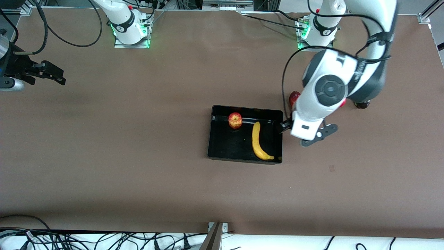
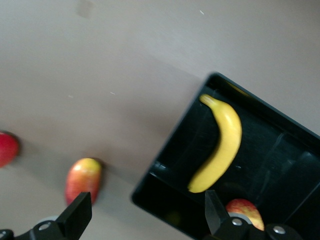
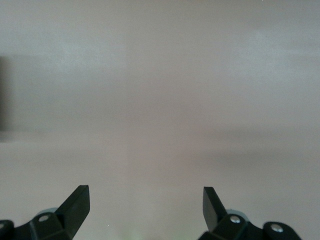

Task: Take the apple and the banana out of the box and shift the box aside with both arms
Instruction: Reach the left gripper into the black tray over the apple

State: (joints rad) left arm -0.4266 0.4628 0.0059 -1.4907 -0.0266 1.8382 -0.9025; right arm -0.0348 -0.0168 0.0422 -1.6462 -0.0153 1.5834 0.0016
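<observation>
Left gripper (image 2: 145,210): jaws spread wide, holding nothing, hanging over the box (image 1: 222,152) wall at the left arm's end. Through the left wrist view the banana (image 2: 220,145) sits just ahead of the right-hand finger, with the apple (image 2: 245,210) close by one finger.

Both fruits still in the box. The banana (image 1: 258,140) lies along the wall at the left arm's end, dark tip toward the bases. The apple (image 1: 235,120) is beside it, farther from the front camera, near the wall on the bases' side.

Judged step: left arm going in for the first fruit.
- Banana seems the likelier pick. Turn the jaws across its width and grip mid-body, not the tapered ends.
- Mind the wall next to it; the outer finger needs room to drop between fruit and wall.
- Lift straight up before carrying out.

Outside the box, toward the left arm's end: a mango (image 2: 83,179) and another red fruit (image 2: 6,148) on the table (image 1: 104,156). Set down clear of them.

Right gripper (image 3: 145,210): jaws wide, empty, over bare table at its own end, waiting.
</observation>
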